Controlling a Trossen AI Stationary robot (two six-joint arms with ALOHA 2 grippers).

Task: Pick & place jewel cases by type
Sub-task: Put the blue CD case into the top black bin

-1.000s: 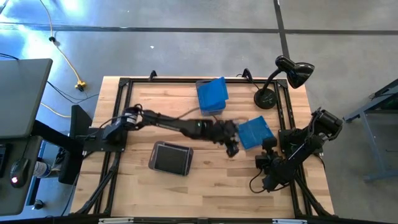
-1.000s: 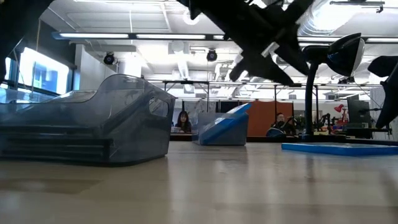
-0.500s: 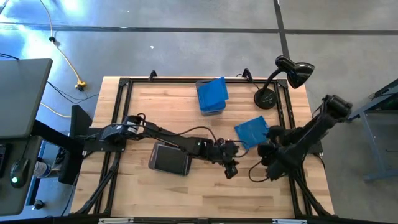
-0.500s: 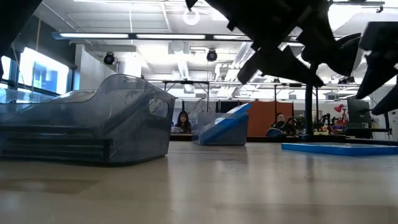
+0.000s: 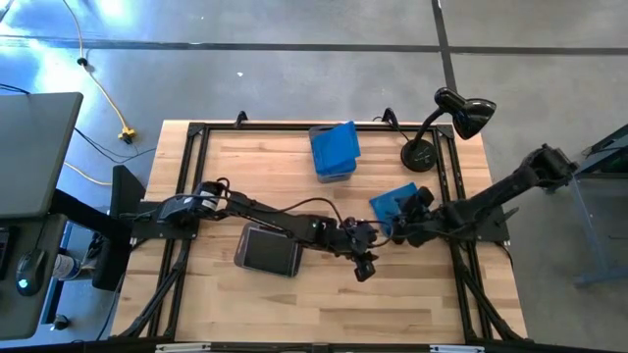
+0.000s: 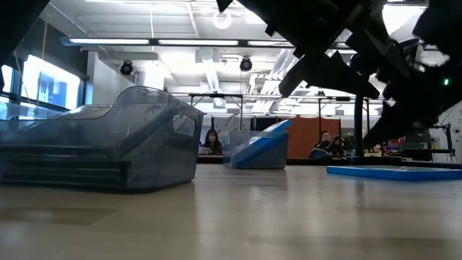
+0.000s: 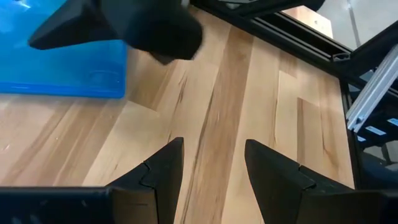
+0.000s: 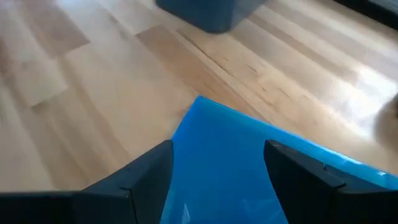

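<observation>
One translucent blue jewel case (image 5: pixel 392 201) lies flat on the table right of the middle; it also shows in the low view (image 6: pixel 393 172). My right gripper (image 5: pixel 400 230) is open just above its near part, one finger to each side in the right wrist view (image 8: pixel 217 147). My left gripper (image 5: pixel 364 267) is open and empty over bare wood (image 7: pixel 211 146), nearer the front edge than the case (image 7: pixel 62 68). A tub with blue cases leaning in it (image 5: pixel 334 152) stands at the far middle. A smoky-grey tub with dark cases (image 5: pixel 268 250) stands left of the middle.
A black desk lamp (image 5: pixel 432 137) stands at the far right corner. A black metal frame (image 5: pixel 453 186) runs around the table's edges. Bare wood lies along the front of the table. People sit in the room far behind the table in the low view (image 6: pixel 213 141).
My right gripper has swung in from the table's right edge toward the left, to above the blue case. My left gripper has drawn back from beside the case toward the near edge and then kept still.
</observation>
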